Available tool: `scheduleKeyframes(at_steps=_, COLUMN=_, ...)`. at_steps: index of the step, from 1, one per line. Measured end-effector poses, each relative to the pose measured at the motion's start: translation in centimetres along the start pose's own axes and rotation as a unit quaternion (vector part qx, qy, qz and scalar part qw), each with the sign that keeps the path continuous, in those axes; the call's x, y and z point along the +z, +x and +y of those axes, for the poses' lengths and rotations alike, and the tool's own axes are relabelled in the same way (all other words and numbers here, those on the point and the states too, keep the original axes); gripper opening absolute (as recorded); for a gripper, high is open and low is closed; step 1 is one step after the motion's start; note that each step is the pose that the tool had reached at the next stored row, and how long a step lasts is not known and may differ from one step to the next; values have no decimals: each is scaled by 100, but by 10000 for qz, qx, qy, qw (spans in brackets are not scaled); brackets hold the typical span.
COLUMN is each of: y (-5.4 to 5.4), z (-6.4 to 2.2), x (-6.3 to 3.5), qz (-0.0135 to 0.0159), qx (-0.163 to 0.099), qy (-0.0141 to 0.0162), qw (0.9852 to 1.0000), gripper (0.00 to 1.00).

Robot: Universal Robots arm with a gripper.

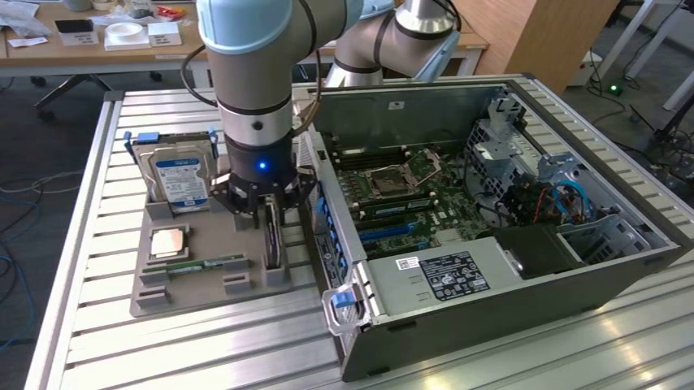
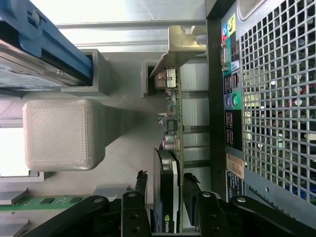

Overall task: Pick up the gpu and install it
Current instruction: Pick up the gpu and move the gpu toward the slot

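Pick step judged in hand: the claw [image 2: 165, 183], spread wide, is set astride the gpu [image 2: 174, 118] upright in the grey tray [image 1: 195, 284]; a square pinch is called for

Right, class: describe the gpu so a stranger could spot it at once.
Find the open computer case; beside it lies a grey tray. The gpu stands on edge in the slot nearest the case. Unlike the labelled hard drive and narrow memory stick, it has a black cooler and silver end bracket.
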State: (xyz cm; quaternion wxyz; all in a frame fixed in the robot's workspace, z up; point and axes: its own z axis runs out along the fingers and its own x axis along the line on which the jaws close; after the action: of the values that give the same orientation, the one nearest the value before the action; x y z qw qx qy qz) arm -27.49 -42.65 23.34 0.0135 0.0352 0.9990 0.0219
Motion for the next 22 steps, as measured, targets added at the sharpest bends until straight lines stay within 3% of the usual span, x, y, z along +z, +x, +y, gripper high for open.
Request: scheduleKeyframes(at_steps=22, y=-16, z=0, x=20, qz=0, qx=0, qy=0, qw=10000, gripper=43)
